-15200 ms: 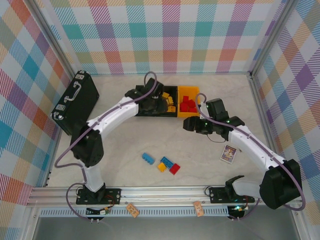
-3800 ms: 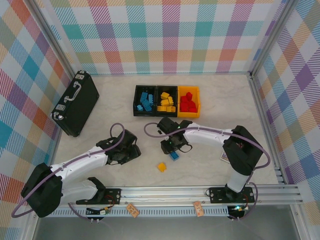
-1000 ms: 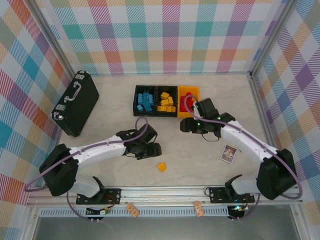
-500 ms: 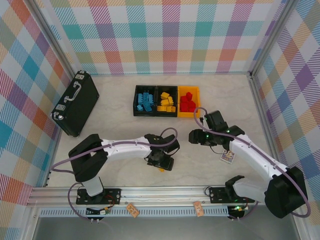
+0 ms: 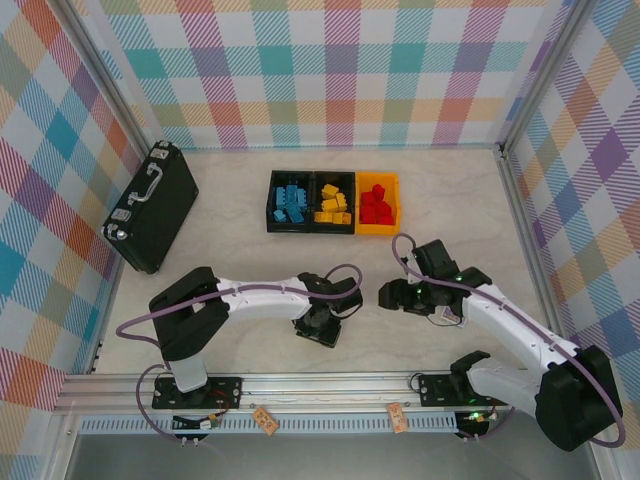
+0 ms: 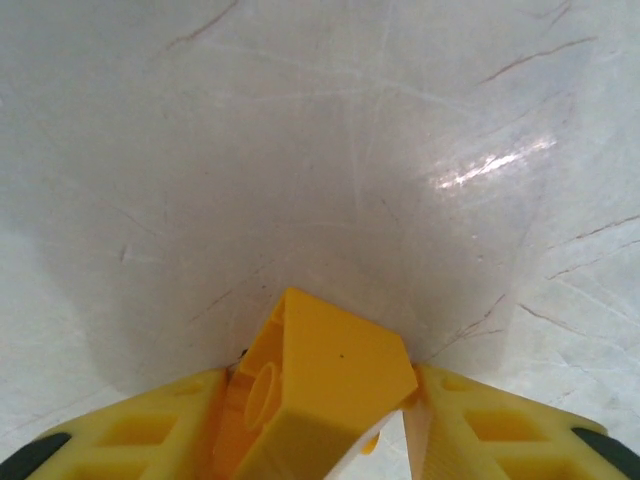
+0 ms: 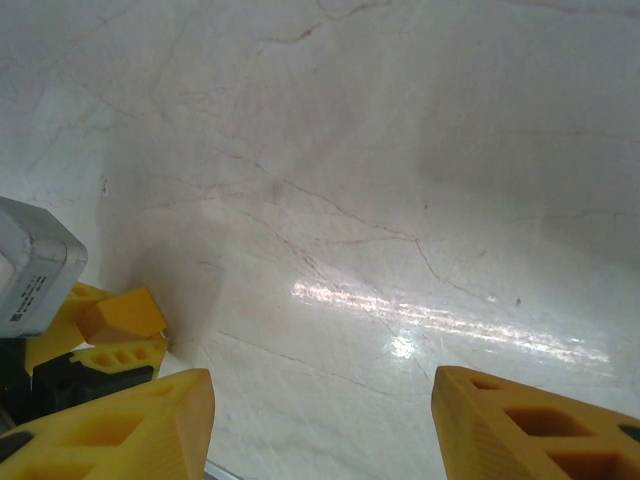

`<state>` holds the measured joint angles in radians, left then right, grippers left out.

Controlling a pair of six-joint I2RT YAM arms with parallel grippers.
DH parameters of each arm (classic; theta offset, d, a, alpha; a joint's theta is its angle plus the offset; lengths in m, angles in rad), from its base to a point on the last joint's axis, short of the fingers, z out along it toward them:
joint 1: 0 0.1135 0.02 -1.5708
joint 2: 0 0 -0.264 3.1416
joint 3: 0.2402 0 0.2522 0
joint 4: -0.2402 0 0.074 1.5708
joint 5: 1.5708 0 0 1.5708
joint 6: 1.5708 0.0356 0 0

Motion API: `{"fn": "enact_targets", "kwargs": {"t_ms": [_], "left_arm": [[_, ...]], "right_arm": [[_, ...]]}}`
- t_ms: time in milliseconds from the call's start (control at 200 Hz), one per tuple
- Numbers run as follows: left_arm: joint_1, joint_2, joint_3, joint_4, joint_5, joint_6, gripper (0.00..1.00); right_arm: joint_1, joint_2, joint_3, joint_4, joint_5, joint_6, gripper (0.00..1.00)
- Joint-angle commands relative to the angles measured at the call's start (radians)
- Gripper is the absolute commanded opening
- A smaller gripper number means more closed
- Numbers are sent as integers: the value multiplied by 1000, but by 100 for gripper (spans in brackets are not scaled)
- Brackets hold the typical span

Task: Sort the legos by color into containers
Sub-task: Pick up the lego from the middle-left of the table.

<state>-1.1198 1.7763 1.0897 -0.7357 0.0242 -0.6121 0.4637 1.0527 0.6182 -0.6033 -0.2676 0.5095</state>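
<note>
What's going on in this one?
The left gripper is down on the near middle of the table, pinching a yellow brick between its fingers. The right gripper hovers open and empty just to its right. At the back, the three bins hold blue bricks, yellow bricks and red bricks, one colour per bin.
</note>
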Motion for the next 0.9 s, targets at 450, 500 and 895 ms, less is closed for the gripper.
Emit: {"fn": "enact_targets", "kwargs": {"t_ms": [450,500,895], "left_arm": [[14,-13,28,-2,-79,-21,37],[29,-24,32,-2,-84,-16,37],[163,-47,154,-63,-142,73,36]], "right_arm": [[-3,5,-9,71,-99,30,59],[-3,9,-1,74,-101,30,59],[-3,43,55,97,-58,43,59]]}}
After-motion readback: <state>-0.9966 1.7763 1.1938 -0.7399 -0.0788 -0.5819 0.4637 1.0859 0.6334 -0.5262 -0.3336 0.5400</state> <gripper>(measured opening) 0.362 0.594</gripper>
